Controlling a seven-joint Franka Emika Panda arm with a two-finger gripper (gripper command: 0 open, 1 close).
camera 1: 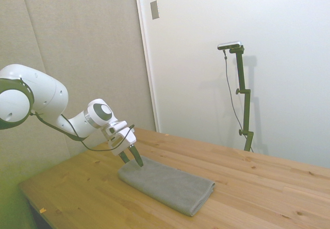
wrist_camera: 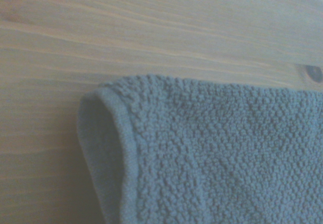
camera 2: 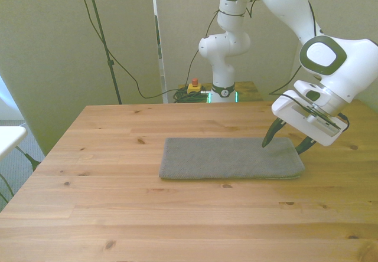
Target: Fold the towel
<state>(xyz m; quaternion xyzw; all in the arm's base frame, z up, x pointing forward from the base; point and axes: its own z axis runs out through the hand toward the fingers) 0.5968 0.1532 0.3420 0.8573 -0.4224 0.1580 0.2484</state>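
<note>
The gripper (camera 2: 286,144) is seen with its dark fingers spread apart, tips poised at the end of the towel (camera 2: 229,158) nearest the front view's right, nothing held between them. The grey towel (thick, nubbly terry cloth, a rounded hemmed corner (wrist_camera: 108,133) shown close up) is laid flat mid-table (camera 2: 177,215), its long axis running left to right across the pale wooden planks

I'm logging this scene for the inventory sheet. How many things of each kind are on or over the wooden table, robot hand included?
Grey towel: 1, lying flat on the table
Robot hand: 1, fingers open, at the towel's end on the front view's right
Total: 2
</note>
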